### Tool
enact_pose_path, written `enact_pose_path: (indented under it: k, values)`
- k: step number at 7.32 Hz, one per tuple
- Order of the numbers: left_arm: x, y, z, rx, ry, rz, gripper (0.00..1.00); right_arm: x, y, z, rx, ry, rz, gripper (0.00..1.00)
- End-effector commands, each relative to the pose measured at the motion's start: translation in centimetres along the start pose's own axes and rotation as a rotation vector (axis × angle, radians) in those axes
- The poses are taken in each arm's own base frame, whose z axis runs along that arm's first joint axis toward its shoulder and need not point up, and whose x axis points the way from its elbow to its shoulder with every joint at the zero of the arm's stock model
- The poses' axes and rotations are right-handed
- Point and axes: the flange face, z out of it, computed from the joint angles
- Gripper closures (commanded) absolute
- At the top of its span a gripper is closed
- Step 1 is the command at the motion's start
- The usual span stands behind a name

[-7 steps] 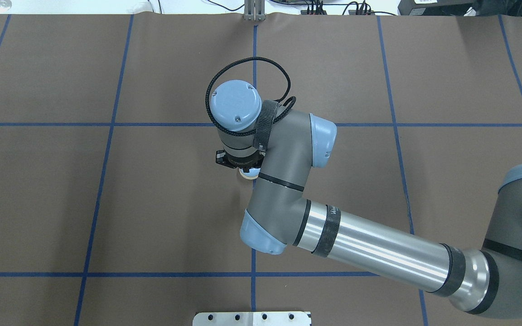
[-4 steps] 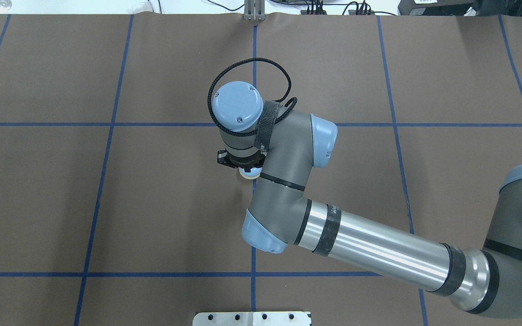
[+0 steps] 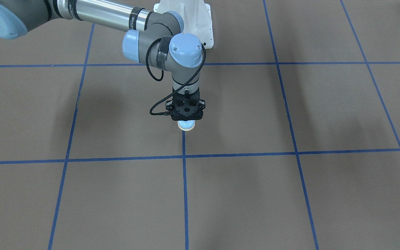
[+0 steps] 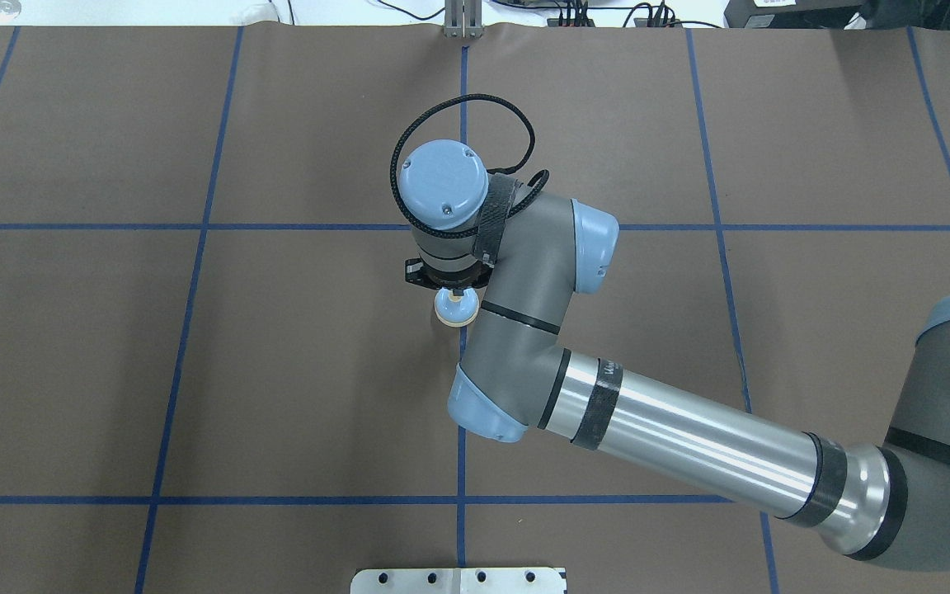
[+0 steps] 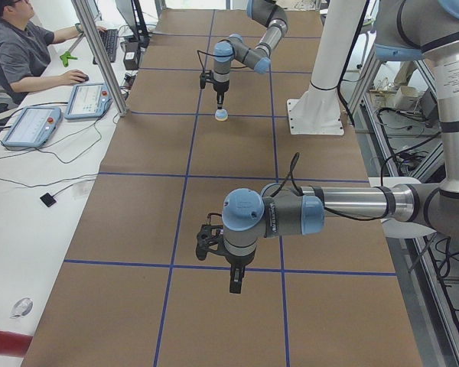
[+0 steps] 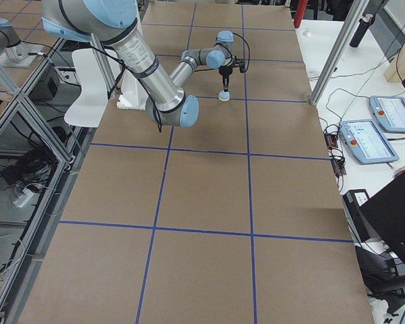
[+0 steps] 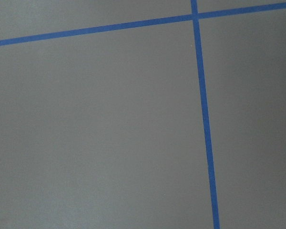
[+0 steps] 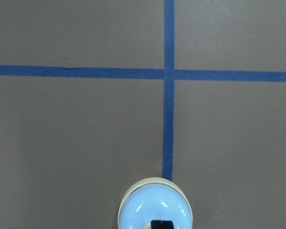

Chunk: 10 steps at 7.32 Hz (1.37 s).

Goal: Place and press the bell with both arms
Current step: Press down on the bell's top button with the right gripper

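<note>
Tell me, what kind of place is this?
Probably a robot lab: robot arms reach over a table gridded with blue tape, and a person sits beside it with control tablets.

Bell [image 8: 152, 202] partly beyond right-wrist view's bottom edge.

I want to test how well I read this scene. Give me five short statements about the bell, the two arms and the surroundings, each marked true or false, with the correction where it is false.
1. The bell stands on a blue tape line. True.
2. The left gripper is directly over the bell. False: the right gripper is over it; the left one hangs above another part of the table, far from the bell.
3. The bell lies on its side. False: it stands upright, dome up.
4. A person sits at a desk beside the table. True.
5. The left wrist camera shows the bell. False: it shows only the table and blue tape lines.
</note>
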Motion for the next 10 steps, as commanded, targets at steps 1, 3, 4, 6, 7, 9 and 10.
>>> enact_pose_path:
  k: [1,3,4,6,7,9,10]
  values:
    - [0.1,-0.4,-0.2,0.004,-0.002,0.002,0.00,-0.1,-0.1,-0.1,0.001,-0.002,0.001,1.00]
    - [0.1,-0.4,-0.2,0.004,-0.001,0.001,0.00,-0.2,0.2,0.5,-0.007,0.007,0.003,1.00]
    - [0.1,-0.4,-0.2,0.004,-0.001,0.001,0.00,-0.2,0.4,0.8,-0.011,0.011,0.000,1.00]
    - [0.0,-0.3,-0.1,0.002,0.001,-0.001,0.00,-0.2,0.4,0.8,-0.011,0.011,-0.004,1.00]
    - [0.0,-0.3,0.0,0.001,0.002,-0.001,0.00,-0.3,0.4,0.8,-0.012,0.009,-0.005,1.00]
    - [-0.1,-0.3,0.0,0.001,0.002,-0.001,0.00,-0.8,0.4,-0.9,-0.016,-0.023,-0.008,1.00]
    - [-0.1,-0.3,0.1,0.000,0.002,-0.003,0.00,-0.3,-0.5,-2.2,-0.039,-0.053,0.001,0.77]
